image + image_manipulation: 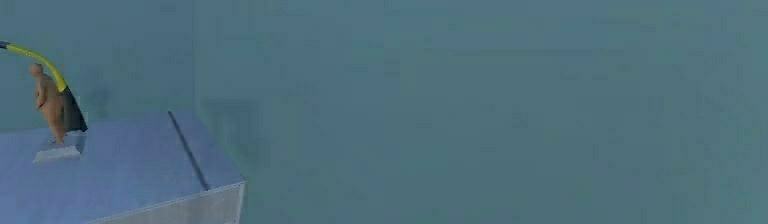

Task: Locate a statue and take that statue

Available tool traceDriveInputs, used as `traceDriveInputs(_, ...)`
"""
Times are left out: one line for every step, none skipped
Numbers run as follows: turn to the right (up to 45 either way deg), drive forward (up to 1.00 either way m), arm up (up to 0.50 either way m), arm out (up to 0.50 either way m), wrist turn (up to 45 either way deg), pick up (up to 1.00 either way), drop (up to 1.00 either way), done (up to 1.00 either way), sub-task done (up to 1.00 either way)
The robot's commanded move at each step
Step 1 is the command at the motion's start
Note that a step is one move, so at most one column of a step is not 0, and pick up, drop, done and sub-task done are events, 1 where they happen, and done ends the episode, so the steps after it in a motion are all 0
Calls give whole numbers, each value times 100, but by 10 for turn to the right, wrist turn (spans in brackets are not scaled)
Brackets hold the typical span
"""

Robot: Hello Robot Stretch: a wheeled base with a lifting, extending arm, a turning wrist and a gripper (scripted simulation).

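Forward view, left side: a statue (50, 100) is seen, an orange-tan standing figure, upright on a pale square base (57, 152). The base rests flat on a blue-grey tabletop (130, 165), near the top's far left part and well back from its near edge.

Just behind the statue, and partly overlapped by it, a lamp (74, 112) is noted. Its yellow curved arm comes in from the view's left edge and arches down to a dark cone-shaped shade. Whether lamp and statue touch cannot be told.

A dark straight seam (188, 150) is seen crossing the tabletop from back to front, to the right of the statue and well apart from it. A paler front face (185, 208) is seen below the top's near edge.

A plain teal wall (290, 80) stands behind and to the right of the table.

Arm side view: a flat teal-grey wall (574, 110) is recorded.

The state of the gripper cannot be told.
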Motion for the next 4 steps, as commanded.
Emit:
traceDriveInputs(-450, 0, 0, 0, 0, 0, 0, 0, 0)
traceDriveInputs(-450, 0, 0, 0, 0, 0, 0, 0, 0)
traceDriveInputs(-330, 0, 0, 0, 0, 0, 0, 0, 0)
traceDriveInputs(0, 0, 50, 0, 0, 0, 0, 0, 0)
